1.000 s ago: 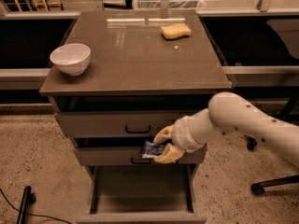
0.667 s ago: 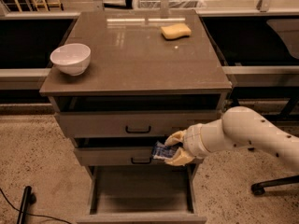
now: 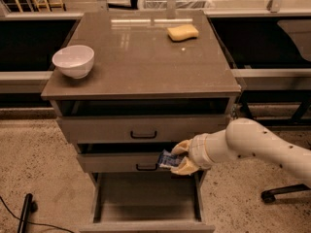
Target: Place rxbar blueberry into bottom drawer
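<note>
Bottom drawer [image 3: 146,200]: nearest me, pulled wide open, its grey floor bare to the eye; it lies at about 7 o'clock from my claw
Floor: a black cable [image 3: 25,216] at 9 o'clock of the open drawer, a chair foot [image 3: 282,193] at 3 o'clock
My claw [image 3: 176,159]: hangs in front of the cabinet at the height of the middle drawer, above the right back corner of the open one, clamped narrow on the bar
Rxbar blueberry [image 3: 166,159]: pinched between my two yellowish fingers [image 3: 181,146], sticking out toward 9 o'clock, not yet in the drawer, just beside the middle handle
My arm: comes in from 3 o'clock; a second ago it arched higher, and it now lies lower and flatter, with the bar held the same way
Middle drawer [image 3: 116,162]: shut, black handle at its centre
Top drawer [image 3: 97,128]: shut as well
Countertop [image 3: 141,67]: brown and glossy
Bowl [image 3: 74,60]: white, at 9 o'clock of the top, where it was before
Sponge [image 3: 183,32]: yellow, farthest, at 1 o'clock of the top, unmoved
</note>
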Robot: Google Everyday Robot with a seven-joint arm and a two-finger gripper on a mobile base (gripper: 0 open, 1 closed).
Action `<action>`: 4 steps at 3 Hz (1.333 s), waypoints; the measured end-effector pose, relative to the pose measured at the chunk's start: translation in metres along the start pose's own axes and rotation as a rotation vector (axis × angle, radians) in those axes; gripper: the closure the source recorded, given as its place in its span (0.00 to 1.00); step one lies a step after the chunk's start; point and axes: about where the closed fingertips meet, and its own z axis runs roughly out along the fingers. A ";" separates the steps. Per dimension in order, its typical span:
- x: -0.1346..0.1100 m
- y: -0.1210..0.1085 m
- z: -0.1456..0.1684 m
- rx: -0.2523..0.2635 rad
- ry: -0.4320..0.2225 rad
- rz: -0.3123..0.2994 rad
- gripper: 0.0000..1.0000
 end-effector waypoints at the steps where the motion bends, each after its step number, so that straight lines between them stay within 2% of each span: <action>1: 0.068 0.037 0.046 0.013 0.038 0.041 1.00; 2: 0.136 0.079 0.096 0.002 0.050 0.090 1.00; 3: 0.160 0.098 0.121 -0.028 0.025 0.075 1.00; 4: 0.162 0.102 0.127 -0.038 0.017 0.073 1.00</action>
